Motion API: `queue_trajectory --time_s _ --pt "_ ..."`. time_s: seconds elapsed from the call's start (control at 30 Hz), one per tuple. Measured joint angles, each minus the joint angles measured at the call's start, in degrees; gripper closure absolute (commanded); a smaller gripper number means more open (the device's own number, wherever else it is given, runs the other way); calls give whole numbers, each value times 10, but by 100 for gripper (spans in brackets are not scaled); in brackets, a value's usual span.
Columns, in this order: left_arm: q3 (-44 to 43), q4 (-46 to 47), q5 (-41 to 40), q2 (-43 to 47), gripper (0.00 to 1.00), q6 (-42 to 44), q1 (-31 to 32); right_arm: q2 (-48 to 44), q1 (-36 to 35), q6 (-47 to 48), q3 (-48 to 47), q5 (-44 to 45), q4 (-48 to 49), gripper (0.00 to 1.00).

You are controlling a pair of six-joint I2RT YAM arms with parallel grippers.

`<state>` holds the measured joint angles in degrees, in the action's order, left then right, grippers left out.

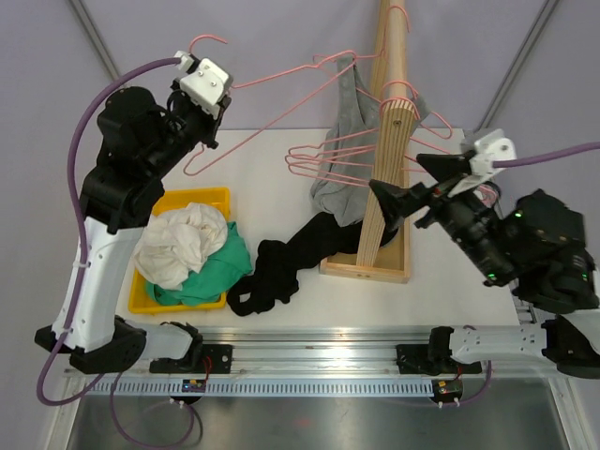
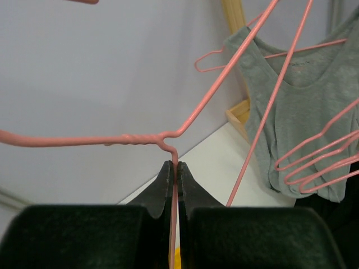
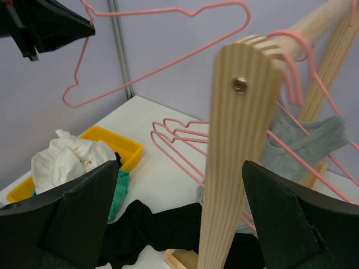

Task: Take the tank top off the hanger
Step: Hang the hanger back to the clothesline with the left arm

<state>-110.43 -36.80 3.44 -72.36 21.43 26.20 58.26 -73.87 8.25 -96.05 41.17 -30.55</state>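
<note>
My left gripper (image 1: 223, 98) (image 2: 176, 165), raised at the far left, is shut on the stem of a bare pink wire hanger (image 1: 211, 37) (image 2: 224, 71). Nothing hangs on that hanger. A black garment (image 1: 281, 267) (image 3: 162, 224) lies crumpled on the table between the bin and the rack's foot. A grey tank top (image 1: 349, 122) (image 2: 303, 95) (image 3: 314, 140) hangs from another pink hanger on the wooden rack (image 1: 389, 84) (image 3: 235, 140). My right gripper (image 1: 412, 183) (image 3: 180, 163) stands wide open and holds nothing. In the right wrist view the rack's post shows between its fingers.
A yellow bin (image 1: 192, 195) (image 3: 112, 140) at the left holds white and green cloth (image 1: 183, 244). Several bare pink hangers (image 1: 328, 159) hang on the rack next to the grey top. The rack's base sits right of the table's centre.
</note>
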Motion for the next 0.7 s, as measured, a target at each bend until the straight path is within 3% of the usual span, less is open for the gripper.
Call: queue_trajectory --time_s 0.47,0.7 --pt "-146 -87 128 -151 100 89 0 -149 0 -30 -42 2 -129 0" --pt "-243 -108 182 -231 100 109 7 -181 0 -17 -66 70 -150 0"
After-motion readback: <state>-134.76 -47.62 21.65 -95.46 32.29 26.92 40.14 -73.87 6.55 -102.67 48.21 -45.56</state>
